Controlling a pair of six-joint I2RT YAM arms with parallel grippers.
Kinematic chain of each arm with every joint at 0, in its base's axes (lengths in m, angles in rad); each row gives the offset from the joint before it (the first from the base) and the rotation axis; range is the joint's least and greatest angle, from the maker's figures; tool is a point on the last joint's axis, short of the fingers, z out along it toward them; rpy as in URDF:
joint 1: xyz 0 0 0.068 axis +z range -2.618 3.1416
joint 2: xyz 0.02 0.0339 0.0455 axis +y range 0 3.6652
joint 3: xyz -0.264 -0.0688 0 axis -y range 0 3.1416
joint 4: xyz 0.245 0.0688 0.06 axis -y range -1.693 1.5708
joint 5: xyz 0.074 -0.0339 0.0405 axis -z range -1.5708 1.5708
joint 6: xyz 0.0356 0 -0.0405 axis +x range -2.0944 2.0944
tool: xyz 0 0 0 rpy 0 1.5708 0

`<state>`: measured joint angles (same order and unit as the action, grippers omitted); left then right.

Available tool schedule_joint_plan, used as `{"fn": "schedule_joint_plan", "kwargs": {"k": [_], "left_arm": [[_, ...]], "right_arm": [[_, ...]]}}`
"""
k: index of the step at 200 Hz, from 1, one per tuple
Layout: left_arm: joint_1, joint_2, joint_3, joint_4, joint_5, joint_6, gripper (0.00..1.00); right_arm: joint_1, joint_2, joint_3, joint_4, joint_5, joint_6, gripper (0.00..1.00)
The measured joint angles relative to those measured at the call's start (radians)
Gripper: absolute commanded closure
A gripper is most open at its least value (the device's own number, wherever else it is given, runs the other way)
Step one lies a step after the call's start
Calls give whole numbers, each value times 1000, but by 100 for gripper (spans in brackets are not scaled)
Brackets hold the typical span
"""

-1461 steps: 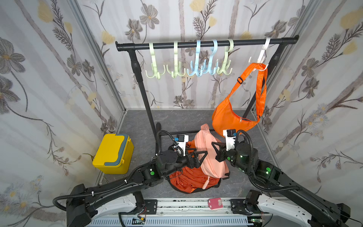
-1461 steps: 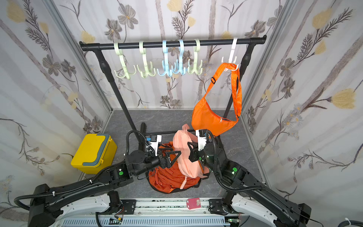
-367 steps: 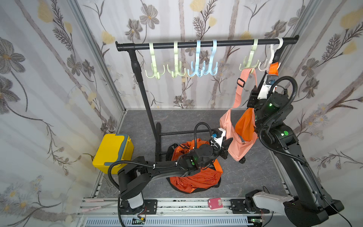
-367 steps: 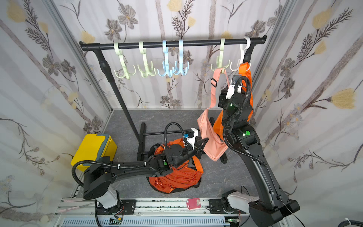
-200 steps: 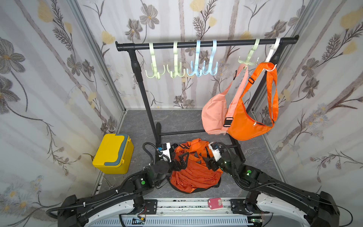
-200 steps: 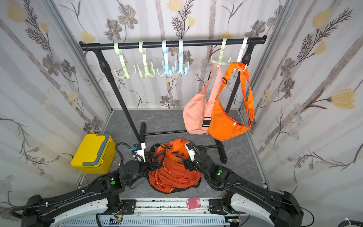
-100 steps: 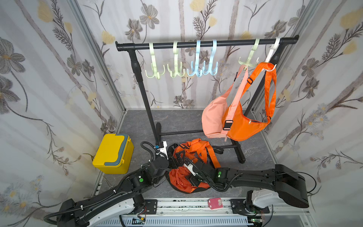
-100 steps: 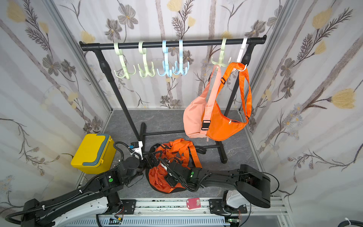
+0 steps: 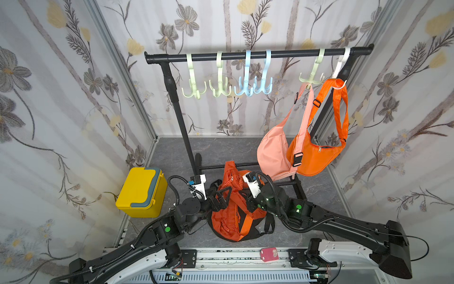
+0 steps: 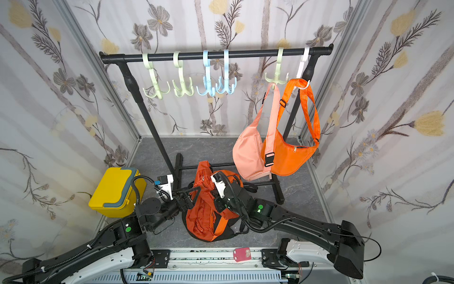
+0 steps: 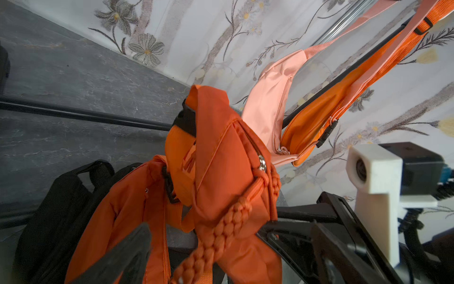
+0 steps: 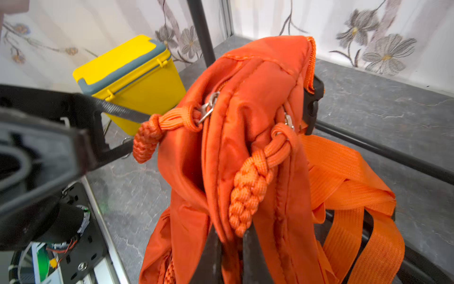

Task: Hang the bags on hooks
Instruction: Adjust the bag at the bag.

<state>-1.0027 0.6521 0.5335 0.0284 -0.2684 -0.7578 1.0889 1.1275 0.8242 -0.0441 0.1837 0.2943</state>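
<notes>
Box (image 9: 140, 189) of yellow plastic stands at the left on the grey tabletop (image 9: 172, 152). Next comes the left pincer (image 9: 221, 196), fingers spread wide, just beside the orange backpack (image 9: 233, 216). The backpack slumps on the tabletop in front of the rail (image 9: 258, 55), its top standing upright. The right pincer (image 12: 232, 250) is clamped on the backpack's fabric below a braided zip pull (image 12: 248, 194). Further right, a pink bag (image 9: 272, 152) and an orange sling bag (image 9: 314, 157) hang from the rail's two rightmost hooks (image 9: 312, 77).

The backpack (image 12: 245, 98) fabric (bunched) is held between the right tool (image 12: 232, 237) tips.
</notes>
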Motion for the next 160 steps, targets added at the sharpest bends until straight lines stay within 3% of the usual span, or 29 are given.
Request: {"fn": "schedule_joint_plan", "kwargs": {"k": [52,88,125,160], "left_arm": [[-4,-19,14,-9,-43,-7,0],[-4,-47,14,-134,-100,-86,0],[-4,-48,-5,-267,-138,-164,0],[-4,54,-29,-289,-125,-212,0]], "right_arm": [[32,172,-8,111,-93,45,100],[47,262,15,145,-201,69,71],[-139,120,-53,165,-137,90,43],[-218,114,-35,138,-127,69,38]]}}
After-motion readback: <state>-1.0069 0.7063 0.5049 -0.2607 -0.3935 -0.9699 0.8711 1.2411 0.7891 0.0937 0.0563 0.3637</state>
